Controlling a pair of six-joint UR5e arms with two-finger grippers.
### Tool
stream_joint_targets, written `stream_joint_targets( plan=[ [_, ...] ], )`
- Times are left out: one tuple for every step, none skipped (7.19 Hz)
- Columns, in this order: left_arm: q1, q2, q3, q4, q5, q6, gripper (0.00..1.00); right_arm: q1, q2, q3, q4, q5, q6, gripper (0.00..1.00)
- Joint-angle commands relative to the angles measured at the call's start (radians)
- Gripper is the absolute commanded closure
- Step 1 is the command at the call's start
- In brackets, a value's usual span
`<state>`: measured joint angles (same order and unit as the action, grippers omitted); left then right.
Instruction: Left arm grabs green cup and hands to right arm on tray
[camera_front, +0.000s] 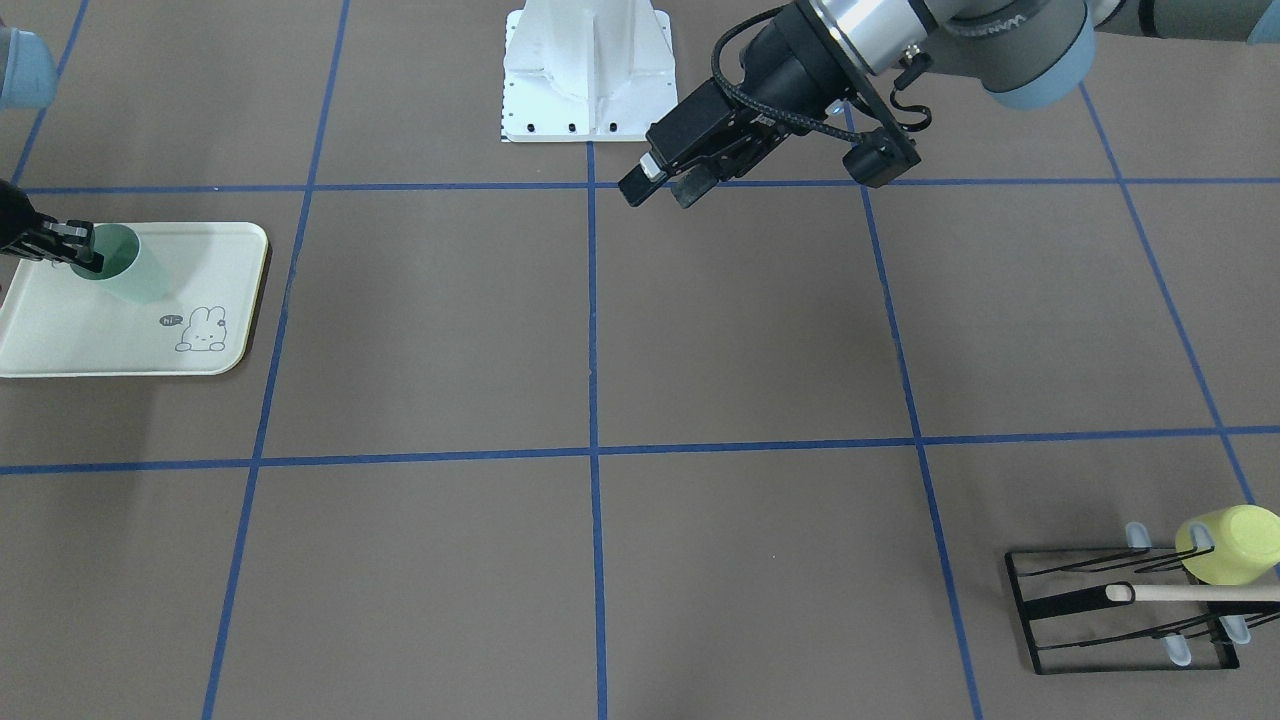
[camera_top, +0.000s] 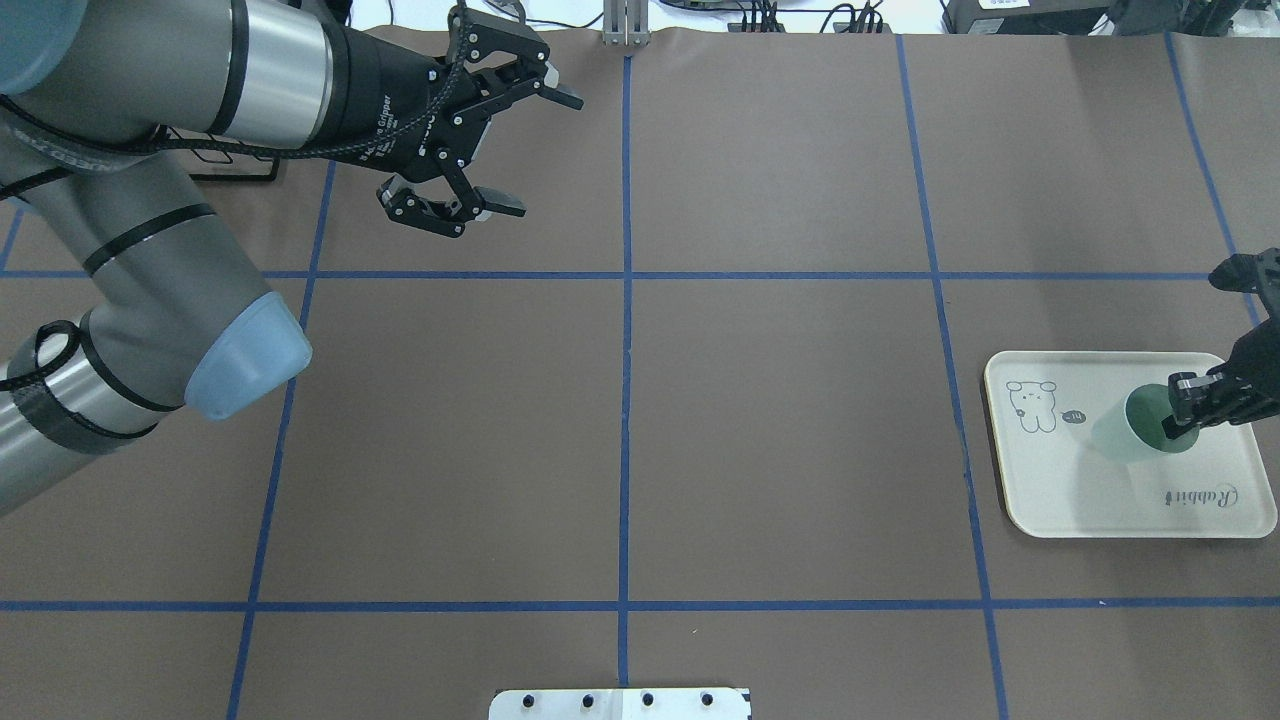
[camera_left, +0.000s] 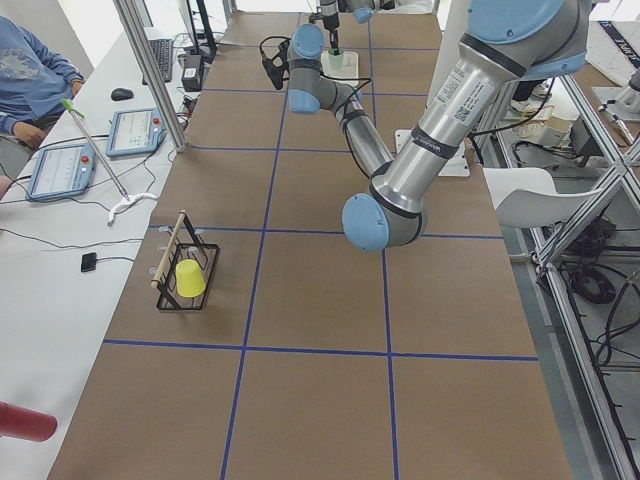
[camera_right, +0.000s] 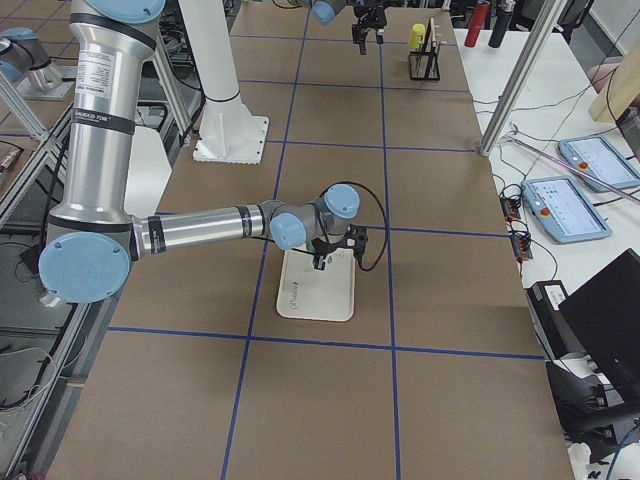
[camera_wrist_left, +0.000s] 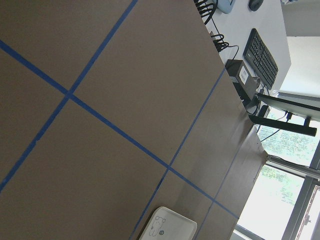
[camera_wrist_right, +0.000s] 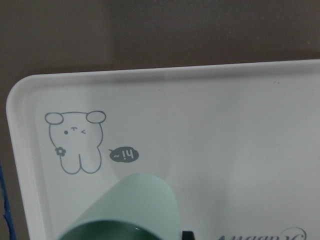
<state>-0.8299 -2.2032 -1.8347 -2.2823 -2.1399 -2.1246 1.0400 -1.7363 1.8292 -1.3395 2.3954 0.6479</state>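
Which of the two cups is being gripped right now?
The green cup at the tray, rim pinched by the right gripper; the yellow cup sits on the rack.

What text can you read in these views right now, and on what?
"Rabbit": script on the tray.
"hi~": speech bubble beside the bunny drawing.
"Gripper": on the left gripper; other words there are blurred.
Lettering on the left arm and right arm: too small to read.
None on the green cup.
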Motion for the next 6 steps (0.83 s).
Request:
stream_joint_targets(
  plan=[
    [0.005,-0.001,0.000,0.001,0.002,0.000,0.00,0.005,-0.006,-0.013,-0.001,0.001,-0.025,1.00],
    [0.005,-0.001,0.000,0.001,0.002,0.000,0.00,0.005,-0.006,-0.013,-0.001,0.001,-0.025,1.00],
    [0.005,-0.001,0.000,0.001,0.002,0.000,0.00,0.005,-0.006,-0.016,-0.001,-0.001,-0.027,1.00],
    [0.006,-0.001,0.000,0.001,0.002,0.000,0.00,0.005,-0.006,-0.021,-0.001,-0.001,-0.027,1.00],
    [0.006,-0.001,0.000,0.001,0.002,0.000,0.00,0.012,-0.005,-0.025,-0.001,-0.001,-0.027,1.00],
    [0.006,-0.001,0.002,0.001,0.002,0.000,0.00,0.014,-0.005,-0.027,-0.001,-0.001,-0.027,1.00]
  ],
)
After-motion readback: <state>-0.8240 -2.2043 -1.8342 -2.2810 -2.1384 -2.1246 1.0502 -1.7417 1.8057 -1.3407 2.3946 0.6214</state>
